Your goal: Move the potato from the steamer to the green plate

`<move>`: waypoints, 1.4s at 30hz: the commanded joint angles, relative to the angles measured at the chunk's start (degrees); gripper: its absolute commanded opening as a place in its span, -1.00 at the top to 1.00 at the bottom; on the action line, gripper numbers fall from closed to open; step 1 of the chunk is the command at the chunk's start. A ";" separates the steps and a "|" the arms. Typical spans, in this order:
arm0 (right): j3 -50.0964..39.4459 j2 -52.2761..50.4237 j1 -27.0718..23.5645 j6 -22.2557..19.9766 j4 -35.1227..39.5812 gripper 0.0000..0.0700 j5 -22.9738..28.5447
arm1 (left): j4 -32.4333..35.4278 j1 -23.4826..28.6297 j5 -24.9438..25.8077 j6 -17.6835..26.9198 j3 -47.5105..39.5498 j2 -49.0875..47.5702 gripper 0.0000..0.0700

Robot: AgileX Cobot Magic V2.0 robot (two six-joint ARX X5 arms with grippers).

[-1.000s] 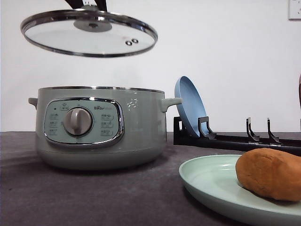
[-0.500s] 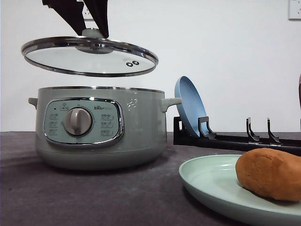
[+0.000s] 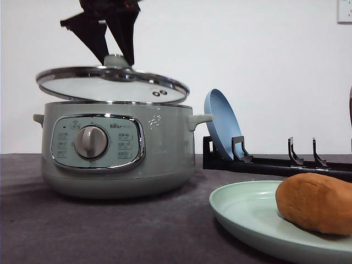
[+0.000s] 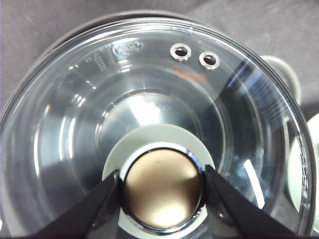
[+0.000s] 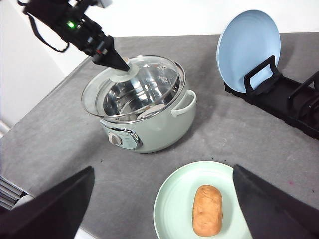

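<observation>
The orange-brown potato [image 3: 314, 202] [image 5: 207, 209] lies on the pale green plate [image 3: 242, 212] [image 5: 172, 199] at the front right. At the left stands the sage-green steamer [image 3: 159, 148] [image 5: 154, 137]. Its glass lid [image 3: 110, 85] [image 4: 149, 99] hangs slightly tilted just above the pot's rim. My left gripper [image 3: 114, 58] [image 4: 162, 179] [image 5: 122, 66] is shut on the lid's knob [image 4: 162, 191]. The pot's steel inside shows through the glass. My right gripper [image 5: 162, 172] is open and holds nothing, high above the plate.
A blue plate [image 3: 220, 124] [image 5: 247, 42] stands on edge in a black dish rack [image 3: 275, 162] [image 5: 284, 99] behind the green plate, right of the steamer. The grey tabletop stretches beyond the steamer's left and front.
My left gripper has come down with the lid, from well above the steamer to just over its rim. Potato and green plate have not moved.
</observation>
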 commanded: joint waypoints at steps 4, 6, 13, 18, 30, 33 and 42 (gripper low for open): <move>0.74 0.07 0.31 0.37 0.72 -0.60 0.02 | 3.31 -0.39 0.22 1.03 1.73 0.27 1.00; 0.76 0.07 0.31 0.37 0.72 -0.60 0.02 | 3.66 -0.39 0.21 1.01 1.73 0.35 1.00; 0.74 0.07 0.31 0.37 0.72 -0.60 0.02 | 3.66 -0.39 0.17 1.03 1.73 1.20 1.00; 0.75 0.07 0.31 0.37 0.72 -0.60 0.02 | 3.66 -0.39 0.17 1.23 1.73 2.21 1.00; 0.74 0.07 0.31 0.37 0.73 -0.60 0.07 | 3.56 -0.39 0.17 5.63 1.73 4.49 1.00; 0.75 0.07 0.31 0.37 0.74 -0.60 0.07 | 3.12 -0.39 0.17 7.57 1.73 4.49 1.00; 0.74 0.07 0.31 0.28 0.77 -0.60 0.09 | 2.94 -0.39 0.17 7.05 1.76 4.49 0.57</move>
